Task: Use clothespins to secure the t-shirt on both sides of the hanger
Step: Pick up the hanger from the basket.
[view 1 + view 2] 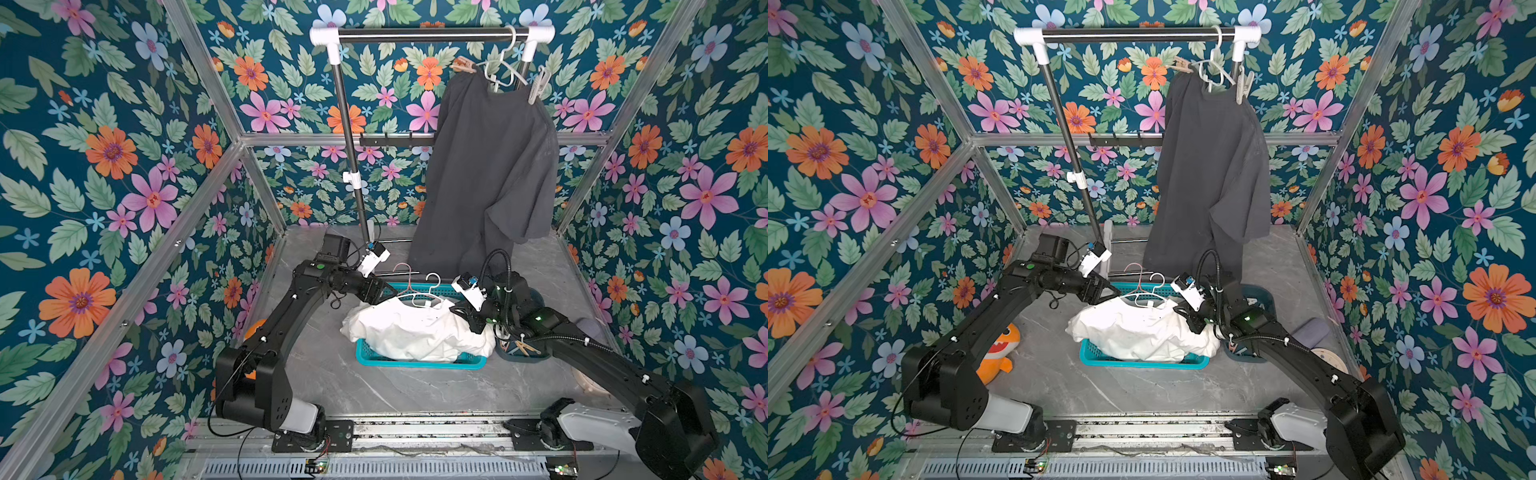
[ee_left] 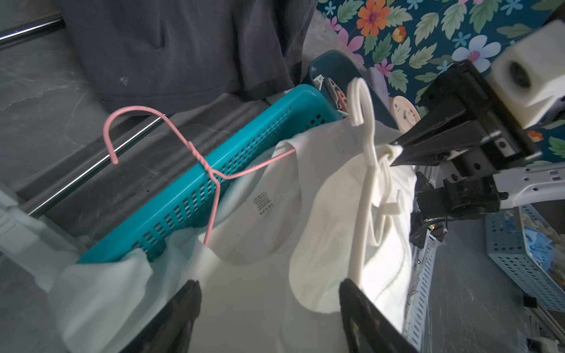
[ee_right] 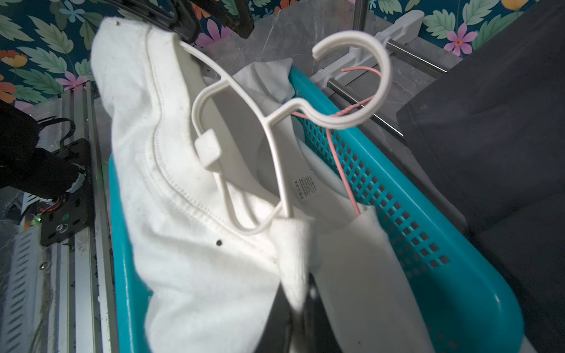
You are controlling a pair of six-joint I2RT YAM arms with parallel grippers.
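We see a soft white t-shirt [image 1: 415, 332] heaped in a perforated teal plastic basket [image 1: 419, 365], a white plastic hanger [image 3: 208, 148] in its neck; the pastel clothespins [image 2: 331, 88] lie in a dark tub [image 2: 330, 65] beside it. The right arm [image 1: 615, 365] reaches low, jaws pinching the ribbed collar; the left arm [image 1: 286, 316] holds its jaws wide above the cloth, over a grey marbled tabletop [image 1: 332, 374]

T-shirt [image 1: 415, 332] in basket [image 1: 415, 364] before rack [image 1: 415, 35], clothespins [image 1: 527, 347] at its right.
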